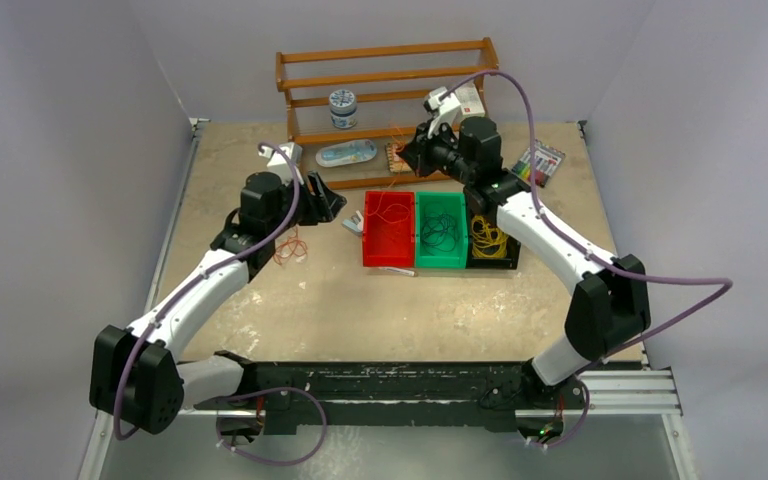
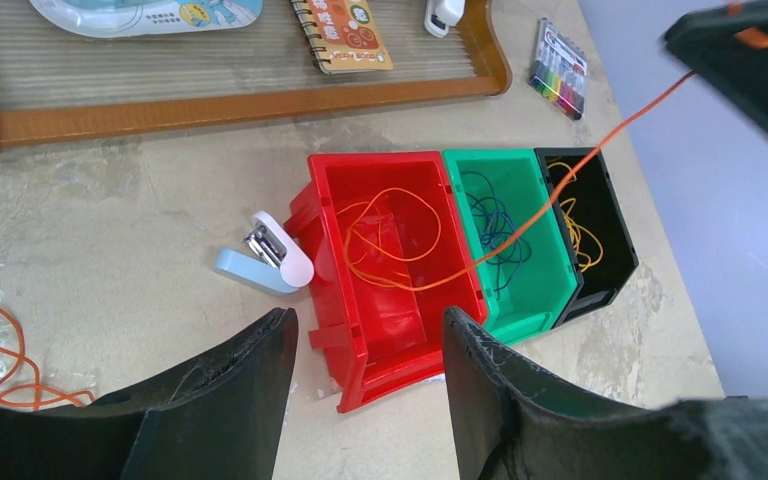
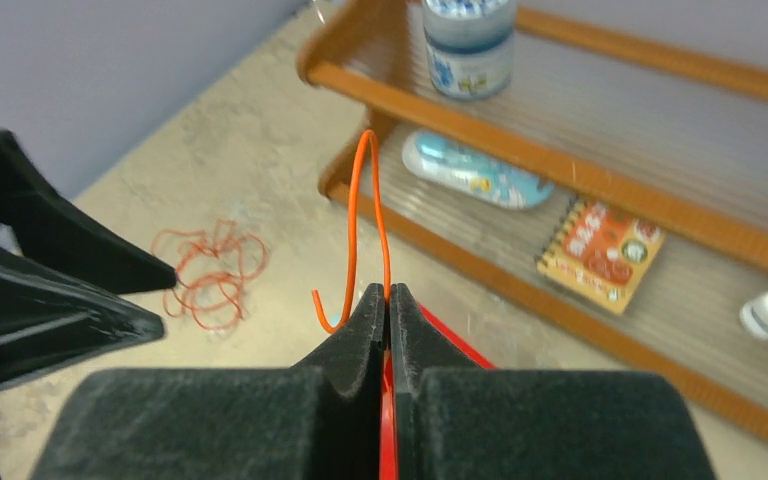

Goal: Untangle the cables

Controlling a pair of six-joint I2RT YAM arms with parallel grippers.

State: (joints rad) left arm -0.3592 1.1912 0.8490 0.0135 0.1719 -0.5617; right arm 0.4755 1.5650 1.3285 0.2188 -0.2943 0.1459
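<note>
— So, where do the cables (image 1: 440, 232) sit?

— Mostly in three bins set side by side mid-table. The red bin (image 2: 375, 162) holds orange loops (image 2: 400, 240). The green bin (image 2: 490, 155), at its 3 o'clock, holds dark strands (image 2: 495, 225). The black bin (image 2: 615, 225), further toward 3 o'clock, holds yellow strands (image 2: 582, 240). A loose orange tangle (image 1: 290, 248) lies on the bare table (image 1: 410, 300), well apart from the bins at their 9 o'clock, beside the left arm.

— And the grippers?

— The right gripper (image 3: 388, 296) hangs at 12 o'clock of the bins, near the wooden rack (image 1: 385, 75). Its fingers are pressed together on an orange cable (image 3: 372, 200), and a curl of it pokes out past the tips. In the left wrist view that strand runs in a sagging curve down across the green bin into the red one. The left gripper (image 2: 368, 318) is at 9 o'clock of the red bin, fingers half open, holding nothing.

— Anything else around the bins?

— A white and pale blue stapler (image 2: 265, 260) sits up against the red bin's 9 o'clock side. The rack's lower shelf carries a spiral notebook (image 2: 340, 30) with an orange cover and a blue and white packet (image 3: 475, 170). A jar (image 3: 468, 40) stands one shelf up. A pack of coloured markers (image 2: 558, 68) lies at 2 o'clock of the black bin.

— Can you read any labels?

— No. The notebook cover, jar and packet carry print, but it is too small or blurred to make out.
</note>
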